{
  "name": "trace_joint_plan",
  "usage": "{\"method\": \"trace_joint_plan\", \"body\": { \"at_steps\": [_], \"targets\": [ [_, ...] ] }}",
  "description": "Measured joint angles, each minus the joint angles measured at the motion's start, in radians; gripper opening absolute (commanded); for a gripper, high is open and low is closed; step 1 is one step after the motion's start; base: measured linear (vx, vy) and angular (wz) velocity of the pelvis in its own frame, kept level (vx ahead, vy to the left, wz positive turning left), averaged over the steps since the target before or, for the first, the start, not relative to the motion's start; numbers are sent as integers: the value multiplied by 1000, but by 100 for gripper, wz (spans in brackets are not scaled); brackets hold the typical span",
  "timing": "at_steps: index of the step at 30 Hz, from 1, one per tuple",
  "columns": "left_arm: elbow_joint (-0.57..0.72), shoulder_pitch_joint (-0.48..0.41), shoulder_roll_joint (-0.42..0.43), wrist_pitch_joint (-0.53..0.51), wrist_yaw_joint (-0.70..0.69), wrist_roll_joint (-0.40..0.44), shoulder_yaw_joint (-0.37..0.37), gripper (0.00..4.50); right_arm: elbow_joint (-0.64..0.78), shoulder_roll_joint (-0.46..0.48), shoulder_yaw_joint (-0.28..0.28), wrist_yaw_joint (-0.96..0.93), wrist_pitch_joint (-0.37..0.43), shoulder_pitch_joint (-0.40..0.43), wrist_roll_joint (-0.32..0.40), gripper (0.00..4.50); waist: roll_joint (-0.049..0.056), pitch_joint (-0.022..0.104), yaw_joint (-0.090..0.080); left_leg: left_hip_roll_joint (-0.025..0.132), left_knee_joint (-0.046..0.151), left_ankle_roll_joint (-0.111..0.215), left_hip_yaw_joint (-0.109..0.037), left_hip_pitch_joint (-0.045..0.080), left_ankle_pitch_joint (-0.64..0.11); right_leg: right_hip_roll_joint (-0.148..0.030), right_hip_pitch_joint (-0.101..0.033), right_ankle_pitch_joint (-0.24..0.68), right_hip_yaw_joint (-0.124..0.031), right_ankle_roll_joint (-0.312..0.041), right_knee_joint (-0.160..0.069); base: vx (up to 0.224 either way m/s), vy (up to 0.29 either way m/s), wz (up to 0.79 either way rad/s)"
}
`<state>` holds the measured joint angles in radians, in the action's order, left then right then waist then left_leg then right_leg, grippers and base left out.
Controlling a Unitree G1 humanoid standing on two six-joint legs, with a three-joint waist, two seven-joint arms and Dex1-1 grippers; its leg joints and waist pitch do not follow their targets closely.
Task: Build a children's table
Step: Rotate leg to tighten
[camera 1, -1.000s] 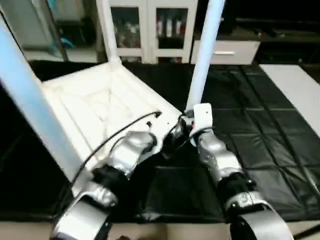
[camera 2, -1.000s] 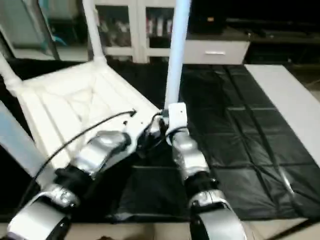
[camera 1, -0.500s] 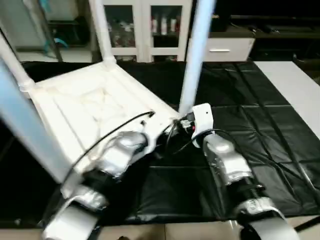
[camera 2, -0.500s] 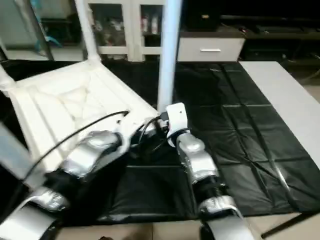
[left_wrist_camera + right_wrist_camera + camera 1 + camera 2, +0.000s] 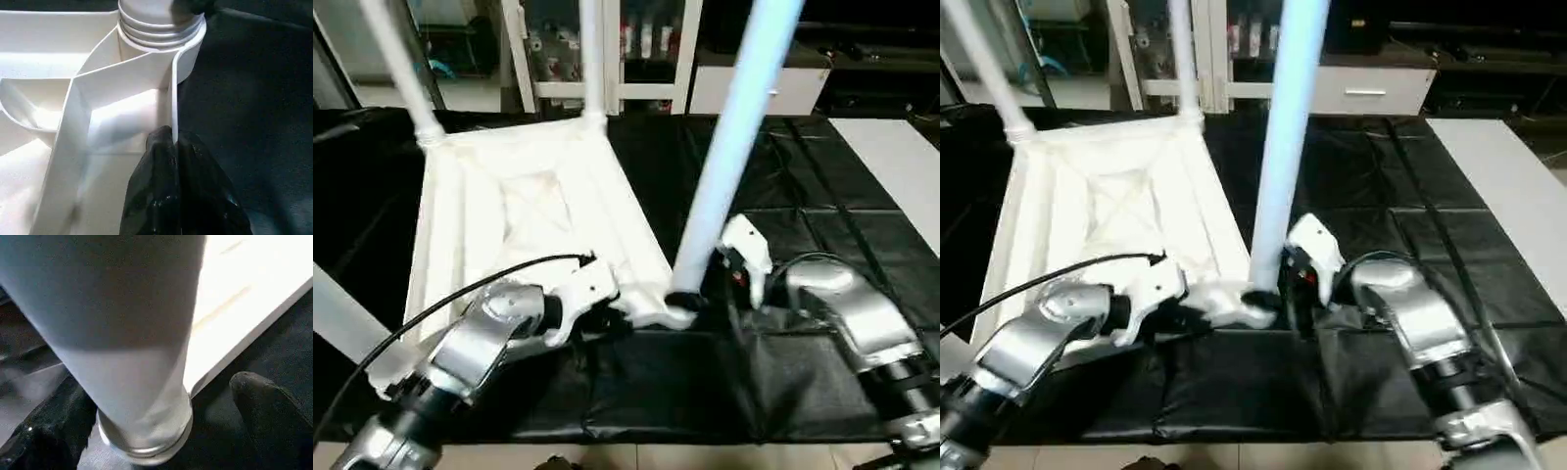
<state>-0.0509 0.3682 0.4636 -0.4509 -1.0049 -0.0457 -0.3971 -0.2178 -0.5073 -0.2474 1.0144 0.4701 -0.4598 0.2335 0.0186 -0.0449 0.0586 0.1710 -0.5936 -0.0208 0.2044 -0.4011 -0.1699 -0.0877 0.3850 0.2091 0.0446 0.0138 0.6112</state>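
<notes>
The children's table lies upside down on the black mat, its ribbed white tabletop [image 5: 524,211] facing up. Three white legs stand in corner sockets: two at the far corners [image 5: 399,69] [image 5: 590,54] and one at the near right corner [image 5: 734,147]. A fourth leg [image 5: 337,318] crosses the near left foreground. My left gripper [image 5: 607,318] is shut on the tabletop's thin rim [image 5: 172,98], just beside the near right socket [image 5: 161,34]. My right gripper [image 5: 700,294] is open, its black fingers [image 5: 266,416] on either side of that leg's base [image 5: 142,431], not squeezing it.
A flat white board [image 5: 901,166] lies on the mat [image 5: 822,206] at the right. White glass-door cabinets [image 5: 641,49] and a low drawer unit [image 5: 808,88] stand behind. The mat's front edge [image 5: 656,436] runs just below my forearms.
The right gripper's fingers have spread apart off the near right leg, and its forearm has swung out to the right. The head camera has shifted. The left gripper keeps its grip on the rim.
</notes>
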Motion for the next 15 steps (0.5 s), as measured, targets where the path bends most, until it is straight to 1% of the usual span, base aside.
{"method": "trace_joint_plan", "body": {
  "at_steps": [2, 9, 15],
  "targets": [
    [9, -4, 0, -6, 0, 0, -3, 0, -5, -9, -5, 21, 11, -6, 0, 445, -1, 0, -1, 0, -1, 0, 0, 0, 0, 0, 0, -1, -1, -1, 0, 0, 0, 0],
    [8, -2, 1, -10, 0, 0, -3, 0, -51, -5, -20, 41, 9, -35, -1, 445, -3, 0, -2, 0, -2, 0, 0, 0, 0, 0, 0, -1, -1, -1, 1, 0, 0, 0],
    [7, 0, -1, -15, 1, 1, -3, 0, -52, -5, -25, 59, 9, -35, -9, 445, -4, 0, -2, 0, -3, 0, 0, 0, 0, 0, 0, -1, -1, -2, 2, 0, 0, 0]
  ]
}}
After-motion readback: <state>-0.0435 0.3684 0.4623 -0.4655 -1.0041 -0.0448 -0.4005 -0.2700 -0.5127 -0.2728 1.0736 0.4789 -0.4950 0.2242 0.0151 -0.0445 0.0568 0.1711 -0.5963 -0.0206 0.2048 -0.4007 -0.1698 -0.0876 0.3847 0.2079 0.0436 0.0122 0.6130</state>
